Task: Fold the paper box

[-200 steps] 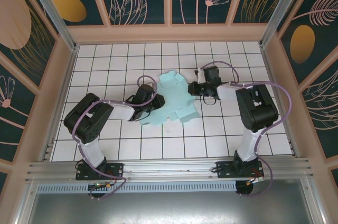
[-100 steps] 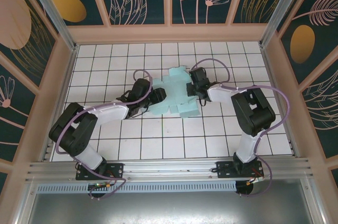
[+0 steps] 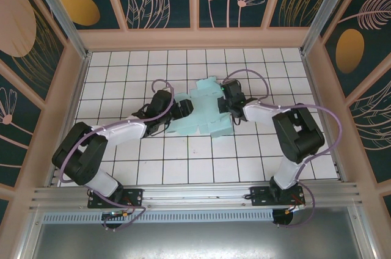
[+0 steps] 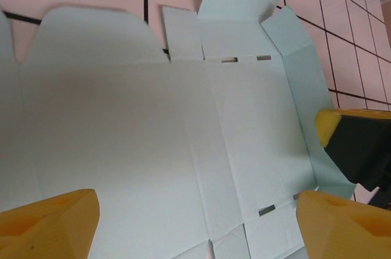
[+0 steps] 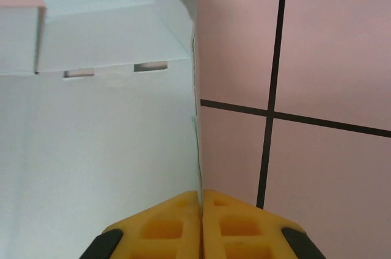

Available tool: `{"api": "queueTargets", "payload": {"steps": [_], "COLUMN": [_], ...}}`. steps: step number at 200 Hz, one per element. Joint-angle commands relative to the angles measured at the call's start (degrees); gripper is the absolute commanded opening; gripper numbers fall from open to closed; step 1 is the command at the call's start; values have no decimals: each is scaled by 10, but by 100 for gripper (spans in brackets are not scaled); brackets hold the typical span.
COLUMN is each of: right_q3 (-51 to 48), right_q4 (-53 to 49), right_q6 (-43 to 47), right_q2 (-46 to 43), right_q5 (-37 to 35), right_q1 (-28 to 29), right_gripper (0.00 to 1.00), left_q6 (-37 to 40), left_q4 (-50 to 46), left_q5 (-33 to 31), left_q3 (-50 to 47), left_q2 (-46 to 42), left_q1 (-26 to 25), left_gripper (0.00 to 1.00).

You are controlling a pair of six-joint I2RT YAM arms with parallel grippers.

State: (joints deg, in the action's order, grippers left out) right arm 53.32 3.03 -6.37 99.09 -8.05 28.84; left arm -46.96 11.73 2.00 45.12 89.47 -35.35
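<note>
One change | left gripper is now opened, paper box released | right gripper is clamped on its edge | fold unfinished.

We see the box as a pale mint card cut-out, mostly open and unfolded, lying on the tiled floor near its middle. We make out creases dividing it into panels, small slots along two creases, and tabs and flaps around its edges. Its right side panel tilts up from its crease; the broad middle panels lie flat.
</note>
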Motion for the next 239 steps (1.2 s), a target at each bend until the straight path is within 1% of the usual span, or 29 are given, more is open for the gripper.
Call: {"api": "queueTargets", "payload": {"steps": [1,16,35,50,61,72,79,94,107,114,122,141,149,156,172,192,207,221,239], "right_q3": [-27,-44,-61,-65,-70,-74,-76,-76,-78,-80,-81,-74,-73,-73,-68,-55,-48,-46,-42], "right_q4": [71,99,122,119,121,123,123,123,123,120,115,91,86,85,81,67,60,57,53], "right_q6": [-15,-27,-27,2,21,35,39,51,61,71,84,100,106,108,110,119,123,124,122], "right_q2": [-34,-44,-53,-58,-62,-66,-68,-75,-81,-82,-82,-80,-82,-83,-84,-80,-79,-79,-76], "right_q5": [116,148,178,194,199,219,232,247,260,275,289,315,334,346,361,366,370,373,368], "right_q1": [-23,-35,-48,-58,-67,-80,-89,-98,-101,-105,-110,-127,-133,-139,-150,-159,-161,-163,-163], "right_gripper": [9,9,9,9,10,9,9,9,9,9,9,9,9,9,10,10,10,10,10], "left_q6": [26,47,80,100,123,154,171,195,212,224,241,284,313,344,416,472,488,483,478], "left_q4": [-11,-29,-44,-48,-44,-57,-75,-119,-142,-150,-152,-151,-153,-162,-188,-168,-163,-173,-187], "left_q5": [-15,-13,-2,28,48,58,58,32,39,52,82,170,219,244,257,268,268,269,308], "left_q3": [31,59,95,134,155,188,212,261,292,306,319,340,347,355,363,337,335,355,373], "left_q2": [-10,0,19,40,56,77,93,134,164,178,193,226,238,245,248,230,234,256,281], "left_q1": [-1,4,23,40,46,46,46,48,59,67,78,107,115,119,119,119,119,119,119], "left_gripper": [84,85,81,77,77,77,77,79,81,82,84,88,89,90,88,88,88,87,82]}}
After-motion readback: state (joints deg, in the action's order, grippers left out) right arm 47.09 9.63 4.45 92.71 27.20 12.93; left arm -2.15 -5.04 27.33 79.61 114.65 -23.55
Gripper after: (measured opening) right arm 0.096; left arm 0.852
